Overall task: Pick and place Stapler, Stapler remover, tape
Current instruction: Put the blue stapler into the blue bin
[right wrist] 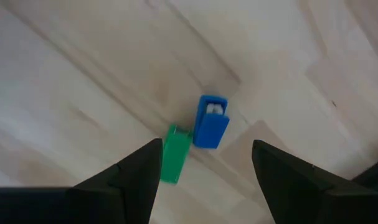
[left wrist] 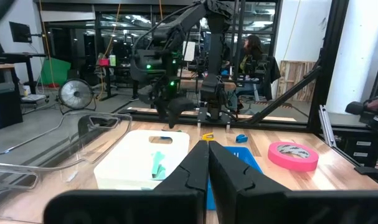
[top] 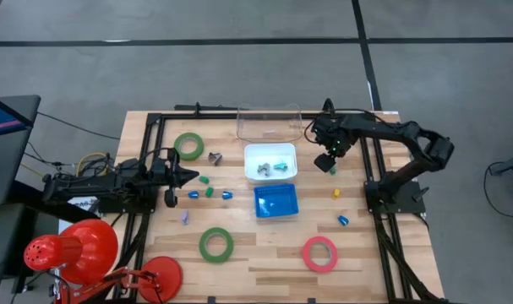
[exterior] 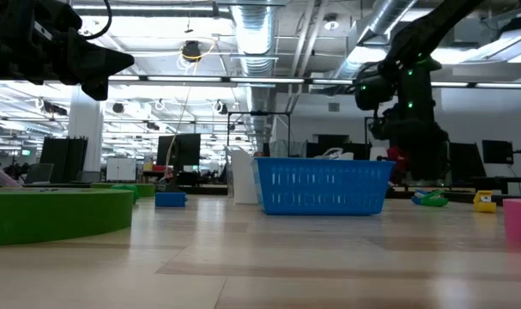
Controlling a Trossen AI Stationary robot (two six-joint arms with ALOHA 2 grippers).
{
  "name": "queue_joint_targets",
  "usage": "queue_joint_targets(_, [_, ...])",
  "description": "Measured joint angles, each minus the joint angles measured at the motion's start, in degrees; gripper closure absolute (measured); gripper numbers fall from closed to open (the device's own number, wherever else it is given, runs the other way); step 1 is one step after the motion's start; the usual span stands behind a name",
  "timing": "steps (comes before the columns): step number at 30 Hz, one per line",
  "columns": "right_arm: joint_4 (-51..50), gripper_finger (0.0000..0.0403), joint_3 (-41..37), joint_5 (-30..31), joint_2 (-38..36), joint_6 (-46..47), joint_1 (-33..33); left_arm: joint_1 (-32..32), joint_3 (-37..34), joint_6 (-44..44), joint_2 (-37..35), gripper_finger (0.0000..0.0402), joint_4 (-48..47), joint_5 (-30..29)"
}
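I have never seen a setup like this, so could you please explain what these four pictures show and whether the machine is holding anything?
Two dark robot arms work at a wooden table. One picture looks straight down, one looks level across the tabletop, and two come from cameras on the arms' wrists. The left gripper waits near the left edge, jaws shut and empty. The right gripper, jaws open, hangs over a small blue piece and green piece, holding nothing. On the table lie two green tape rings, a pink-red tape ring, a white tray, a blue basket and a clear bin.
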Motion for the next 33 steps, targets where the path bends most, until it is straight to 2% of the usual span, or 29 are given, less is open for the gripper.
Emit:
queue_joint_targets(15, [3.91,0.0170,0.04,-0.04,7.76,-0.93,-2.42,0.00,0.02,-0.01,0.00,0.0398,-0.01,0.00])
queue_joint_targets(27, [4.14,0.0279,0.02,-0.17,8.75,-1.15,-2.40,0.02,0.00,-0.01,0.00,0.0398,-0.01,0.00])
queue_joint_targets(33, [4.12,0.0309,0.02,-0.20,8.75,-1.16,-2.37,0.02,0.01,-0.02,-0.02,0.0398,0.00,0.00])
